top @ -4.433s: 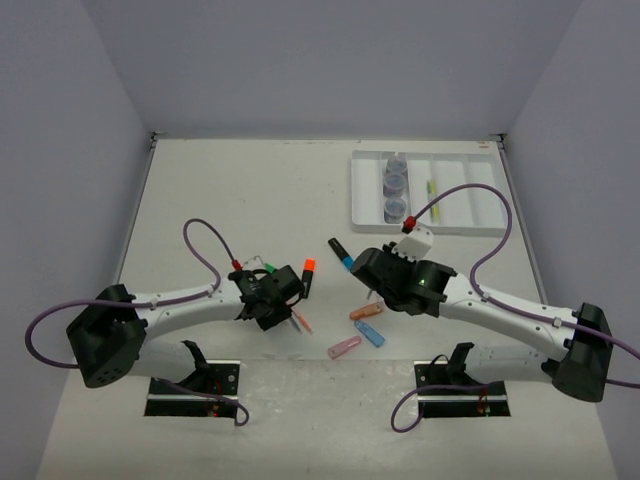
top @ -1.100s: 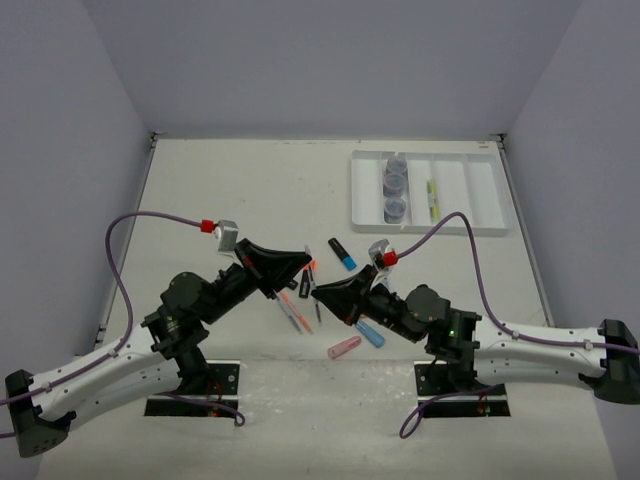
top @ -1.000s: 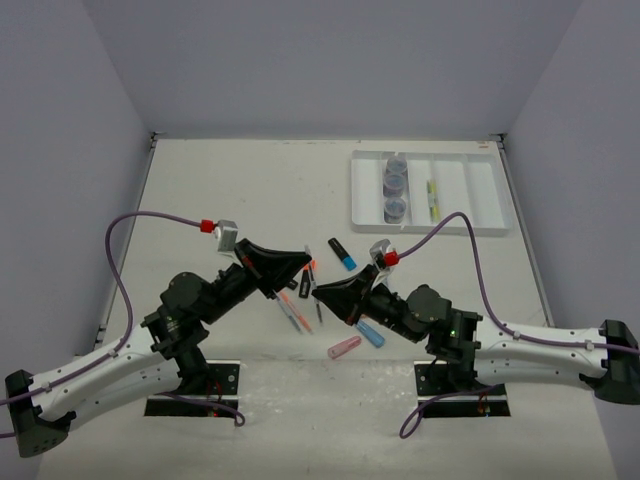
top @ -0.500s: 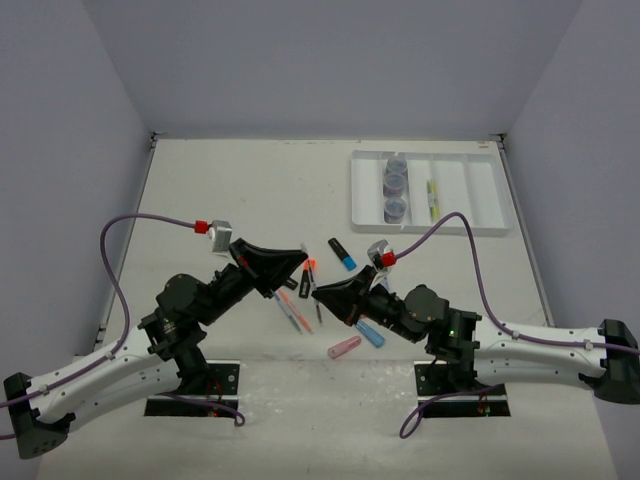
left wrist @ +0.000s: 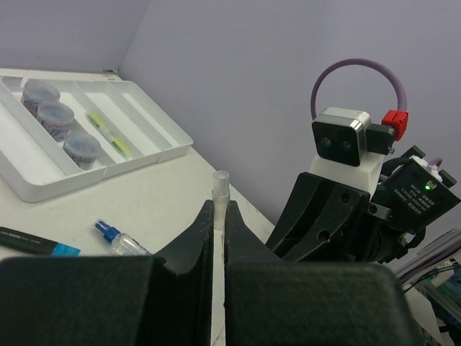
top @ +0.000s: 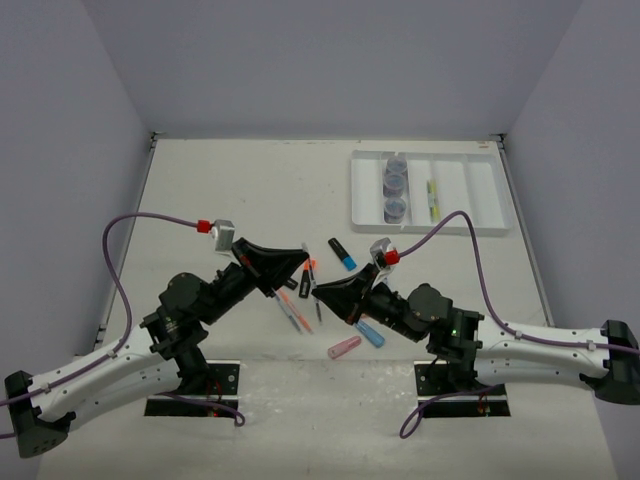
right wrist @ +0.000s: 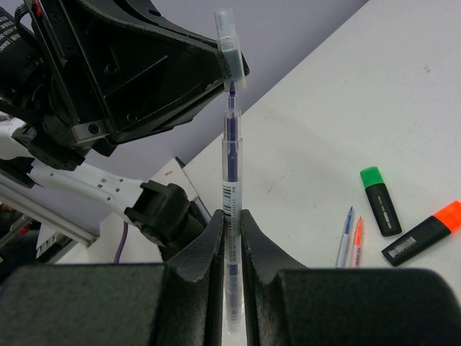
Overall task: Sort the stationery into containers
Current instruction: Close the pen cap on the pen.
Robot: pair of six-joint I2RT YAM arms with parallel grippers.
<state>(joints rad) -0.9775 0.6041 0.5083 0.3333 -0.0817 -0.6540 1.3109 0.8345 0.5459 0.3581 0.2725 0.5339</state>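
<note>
pen point(right wrist: 230, 155): in the air between the arms, well apart from the tray point(top: 482, 195) | right gripper point(right wrist: 230, 220): clamped on its barrel | left gripper point(left wrist: 220, 216): pinching the cap point(left wrist: 220, 186) at the pen's tip | handling: likely light, stiff, slick plastic; best gripped mid-barrel, squarely, or it may swivel

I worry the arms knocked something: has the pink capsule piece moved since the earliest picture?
No. The pink capsule piece lies where it did, equally far from the right arm's base plate in the top view.

place: robot lab cell | signs: bare lilac walls point(top: 320, 60), white table point(top: 240, 190), cabled left arm point(top: 100, 372), right arm point(top: 530, 335)
</note>
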